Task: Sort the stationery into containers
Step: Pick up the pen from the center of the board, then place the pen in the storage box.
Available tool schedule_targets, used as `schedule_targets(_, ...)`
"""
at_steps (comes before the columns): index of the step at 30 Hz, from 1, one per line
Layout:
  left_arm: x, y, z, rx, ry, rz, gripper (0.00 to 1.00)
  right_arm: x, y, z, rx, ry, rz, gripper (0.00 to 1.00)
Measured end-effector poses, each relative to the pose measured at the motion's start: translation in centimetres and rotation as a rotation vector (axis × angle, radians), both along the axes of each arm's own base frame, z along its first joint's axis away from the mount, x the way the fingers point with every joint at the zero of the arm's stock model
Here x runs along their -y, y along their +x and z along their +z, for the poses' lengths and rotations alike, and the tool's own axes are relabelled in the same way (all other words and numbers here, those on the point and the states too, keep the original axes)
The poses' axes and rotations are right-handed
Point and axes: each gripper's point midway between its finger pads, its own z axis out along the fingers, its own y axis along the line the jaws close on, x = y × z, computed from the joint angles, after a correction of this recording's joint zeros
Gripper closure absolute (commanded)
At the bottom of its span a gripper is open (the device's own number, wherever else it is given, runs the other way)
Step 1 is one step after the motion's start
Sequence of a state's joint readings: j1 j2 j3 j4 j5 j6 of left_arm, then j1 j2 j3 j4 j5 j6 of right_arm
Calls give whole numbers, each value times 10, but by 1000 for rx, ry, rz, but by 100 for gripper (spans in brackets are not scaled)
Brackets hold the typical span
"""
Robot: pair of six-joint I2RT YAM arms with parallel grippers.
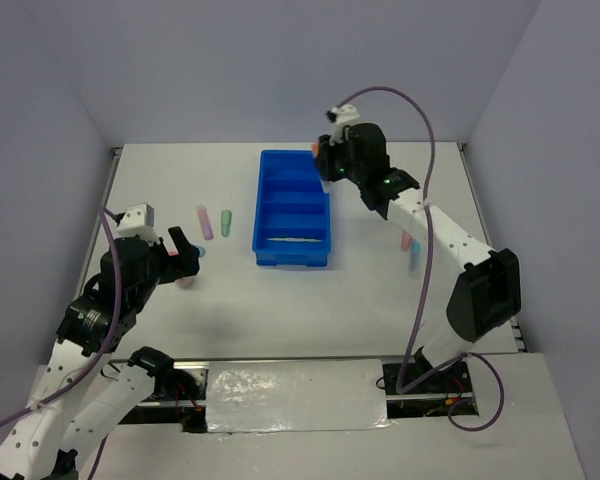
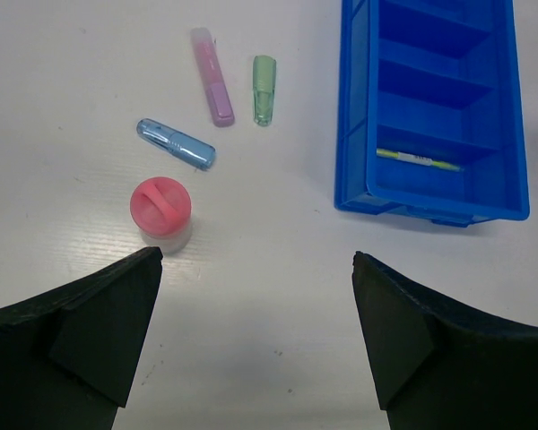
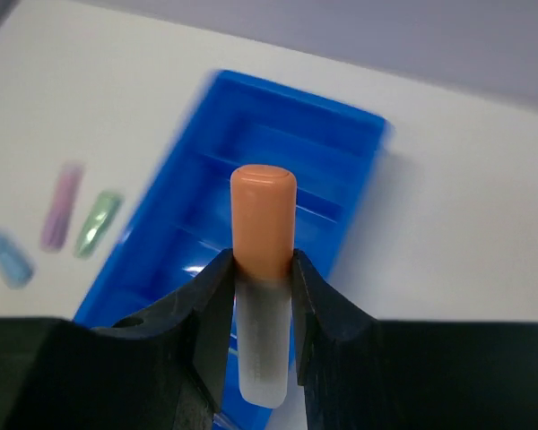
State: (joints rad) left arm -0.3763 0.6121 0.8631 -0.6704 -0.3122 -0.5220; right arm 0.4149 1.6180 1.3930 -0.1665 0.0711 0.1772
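Observation:
My right gripper (image 3: 263, 269) is shut on an orange-capped grey marker (image 3: 263, 224), held upright above the far end of the blue tray (image 3: 296, 94). From above, that gripper (image 1: 325, 160) hangs at the far right corner of the tray (image 1: 260, 205). A thin yellow pen (image 2: 417, 159) lies in the tray's nearest compartment (image 2: 430, 206). My left gripper (image 2: 255, 269) stands open over bare table, near a pink-capped stubby piece (image 2: 160, 208). Beyond that lie a blue marker (image 2: 175, 143), a pink marker (image 2: 212, 76) and a green marker (image 2: 264, 90).
A small pink piece (image 1: 405, 241) and a bluish one (image 1: 415, 255) lie beside my right forearm, right of the tray. Grey walls enclose the table on three sides. The arm bases sit at the near edge.

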Motion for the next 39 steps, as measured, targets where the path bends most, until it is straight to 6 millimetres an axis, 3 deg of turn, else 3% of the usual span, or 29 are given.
schedule_targets(2, -1, 0, 2, 11, -3, 3, 1, -50, -18, 31, 131, -92, 272, 100)
schedule_targets(4, 0, 1, 2, 9, -1, 4, 1, -92, -29, 42, 220, -196, 482, 100)
schedule_targets(6, 0, 3, -1, -5, 4, 3, 1, -125, -32, 36, 266, -309, 656, 100)
schedule_targets(8, 1, 5, -5, -20, 10, 3, 1, -144, -26, 18, 287, -410, 782, 100)
schedule_targets(10, 1, 5, -6, -25, 12, 3, 1, -145, -21, -12, 277, -510, 873, 100)
schedule_targets(14, 2, 6, -9, -34, 16, 2, 1, -128, -19, -69, 208, -680, 1002, 100)
schedule_targets(22, 2, 6, -9, -32, 17, 1, 1, -114, -23, -114, 128, -787, 1145, 98)
schedule_targets(24, 2, 6, -9, -33, 17, -1, 1, -114, -25, -120, 113, -788, 1158, 90)
schedule_targets(25, 3, 6, -9, -33, 16, -4, 1, -114, -25, -122, 107, -789, 1162, 80)
schedule_targets(29, 4, 7, -8, -29, 24, -21, 1, -113, -24, -124, 108, -789, 1160, 70)
schedule_targets(30, 5, 7, -8, -29, 23, -24, 1, -113, -23, -123, 110, -790, 1158, 62)
schedule_targets(32, 6, 7, -8, -29, 21, -30, 1, -113, -22, -123, 114, -790, 1155, 60)
schedule_targets(33, 6, 7, -8, -29, 21, -32, 1, -113, -22, -123, 114, -790, 1153, 43)
schedule_targets(34, 6, 6, -8, -30, 20, -34, 1, -113, -22, -123, 111, -786, 1151, 2)
schedule_targets(39, 7, 6, -8, -31, 20, -38, 1, -113, -20, -122, 120, -781, 1151, 0)
